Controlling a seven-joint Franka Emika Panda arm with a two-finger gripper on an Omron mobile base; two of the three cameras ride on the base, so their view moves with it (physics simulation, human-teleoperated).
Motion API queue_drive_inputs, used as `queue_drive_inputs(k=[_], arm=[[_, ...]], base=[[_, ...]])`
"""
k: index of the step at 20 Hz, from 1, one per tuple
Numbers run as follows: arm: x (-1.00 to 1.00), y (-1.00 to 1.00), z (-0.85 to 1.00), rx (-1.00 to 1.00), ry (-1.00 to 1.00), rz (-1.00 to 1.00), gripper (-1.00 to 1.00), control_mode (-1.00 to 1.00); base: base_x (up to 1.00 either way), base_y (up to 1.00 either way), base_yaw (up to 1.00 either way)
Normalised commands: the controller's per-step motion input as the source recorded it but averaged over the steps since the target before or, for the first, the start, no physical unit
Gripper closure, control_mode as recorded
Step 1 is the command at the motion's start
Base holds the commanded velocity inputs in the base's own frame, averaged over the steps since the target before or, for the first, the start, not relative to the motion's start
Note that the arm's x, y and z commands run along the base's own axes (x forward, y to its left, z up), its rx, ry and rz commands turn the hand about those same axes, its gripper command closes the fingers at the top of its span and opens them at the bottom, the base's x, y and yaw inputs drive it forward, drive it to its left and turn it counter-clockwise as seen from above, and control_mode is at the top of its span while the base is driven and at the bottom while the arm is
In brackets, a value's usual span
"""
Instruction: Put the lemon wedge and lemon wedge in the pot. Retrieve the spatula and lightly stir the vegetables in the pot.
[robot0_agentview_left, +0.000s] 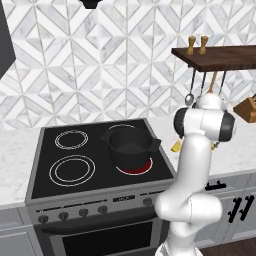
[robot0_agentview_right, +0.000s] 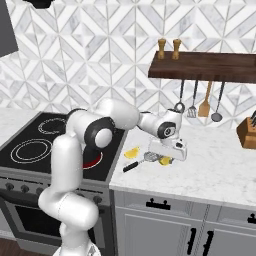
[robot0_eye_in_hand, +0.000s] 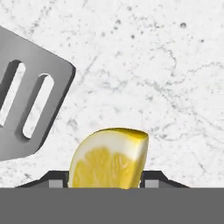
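Observation:
In the hand view a yellow lemon wedge (robot0_eye_in_hand: 109, 158) sits between my gripper (robot0_eye_in_hand: 105, 183) tips, which press on its two sides. The right base view has the gripper (robot0_agentview_right: 166, 158) low on the marble counter, shut on that lemon wedge (robot0_agentview_right: 164, 161). A second lemon wedge (robot0_agentview_right: 132, 152) lies to its left, near the stove edge, and also shows in the left base view (robot0_agentview_left: 176, 146). The grey slotted spatula (robot0_eye_in_hand: 30, 109) with its dark handle (robot0_agentview_right: 136, 163) lies between the two wedges. The dark pot (robot0_agentview_left: 131, 145) stands on the stove's front right burner.
The burner under the pot glows red (robot0_agentview_left: 136, 169). A wooden shelf (robot0_agentview_right: 205, 66) above the counter carries two shakers and several hanging utensils (robot0_agentview_right: 204, 106). A knife block (robot0_agentview_right: 247, 131) stands at the far right. The stove's left burners (robot0_agentview_left: 71, 169) are bare.

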Motion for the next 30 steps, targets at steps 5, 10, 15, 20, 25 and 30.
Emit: queue_drive_inputs(k=[5,10,15,20,25,30], arm=[[-0.33,0.49,0.51,0.09,-0.30,0.06,1.00,-1.00],[-0.04,0.94,0.39,0.04,-0.25,0.02,1.00,-1.00],[-0.01,0.78,0.68,0.06,-0.23,0.00,1.00,-1.00],[0.00,0.71,0.67,0.00,-0.01,0.00,1.00,-1.00],[0.00,0.66,0.49,0.00,-0.01,0.00,1.00,-1.00],[0.00,0.80,0.32,0.00,0.00,0.01,1.00,-1.00]], base=[[0.00,0.00,0.00],[0.00,0.00,0.00],[0.00,0.00,0.00],[0.00,0.00,0.00],[0.00,0.00,0.00],[0.00,0.00,0.00]])
